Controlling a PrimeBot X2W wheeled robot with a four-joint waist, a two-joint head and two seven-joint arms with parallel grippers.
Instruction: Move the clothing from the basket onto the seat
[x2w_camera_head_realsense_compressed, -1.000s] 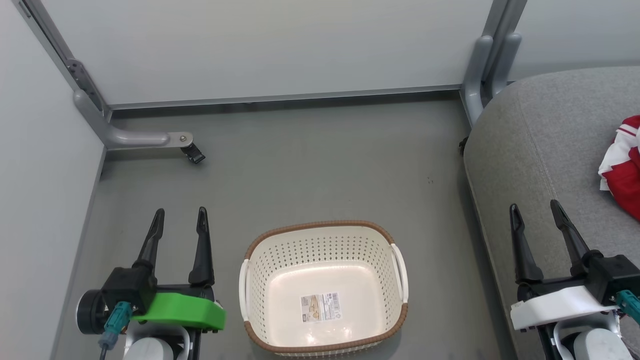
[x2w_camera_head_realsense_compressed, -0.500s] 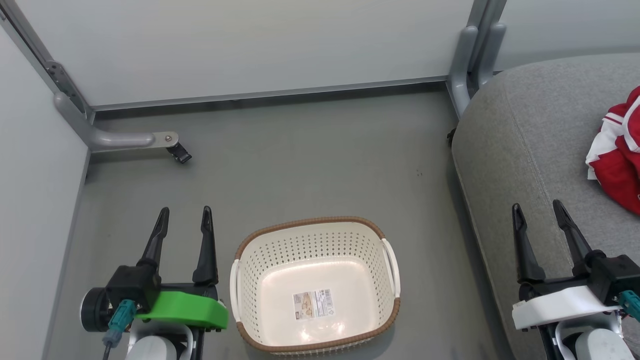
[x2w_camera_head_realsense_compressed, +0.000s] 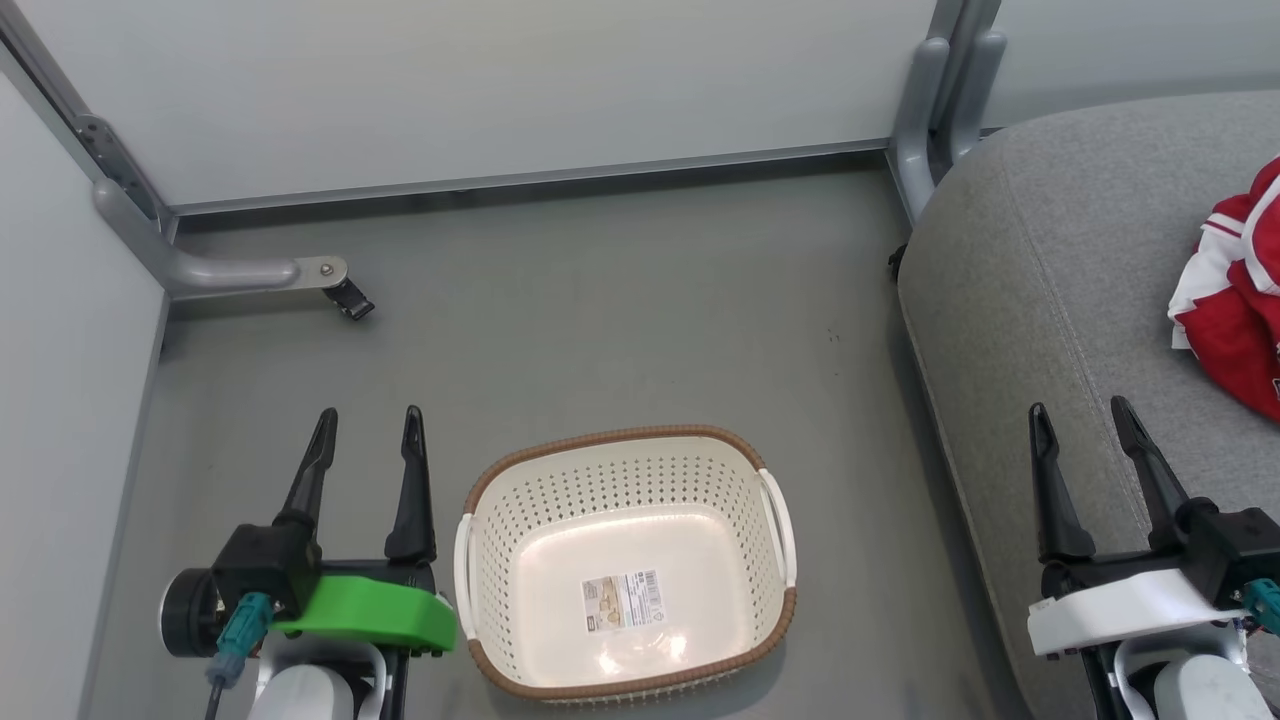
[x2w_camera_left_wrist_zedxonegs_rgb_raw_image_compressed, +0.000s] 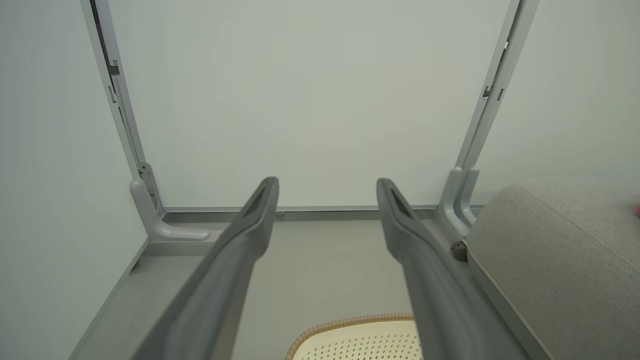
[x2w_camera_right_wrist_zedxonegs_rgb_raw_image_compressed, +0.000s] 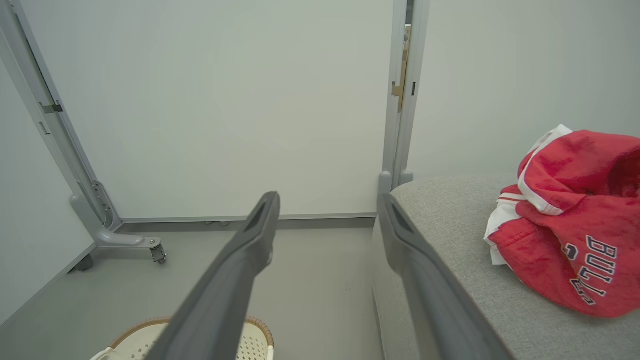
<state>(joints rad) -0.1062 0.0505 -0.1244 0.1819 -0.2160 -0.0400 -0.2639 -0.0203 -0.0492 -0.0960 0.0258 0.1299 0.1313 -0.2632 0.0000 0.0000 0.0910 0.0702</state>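
The large grey fabric-upholstered seat (x2w_camera_head_realsense_compressed: 1050, 300) with rounded edges is occupying the robot's right side and is bearing the load, which suggests the task is done or nearly so. The cream-white perforated plastic basket (x2w_camera_head_realsense_compressed: 620, 436) with its brown woven rim is sitting on the grey floor (x2w_camera_head_realsense_compressed: 620, 300) between the two arms, probably parked there so either arm could reach in. Its bottom is showing nothing but a paper label (x2w_camera_head_realsense_compressed: 620, 600). The red and white soft sports clothing (x2w_camera_head_realsense_compressed: 1235, 330) is lying bunched on the seat, well apart from the basket, with white striped trim curling along its edge (the right wrist view is catching white "BULLS" lettering on a fold). The left gripper (x2w_camera_head_realsense_compressed: 368, 412) and the right gripper (x2w_camera_head_realsense_compressed: 1078, 403) are hovering with fingers spread apart and gripping nothing, which I judge to be a resting pose.
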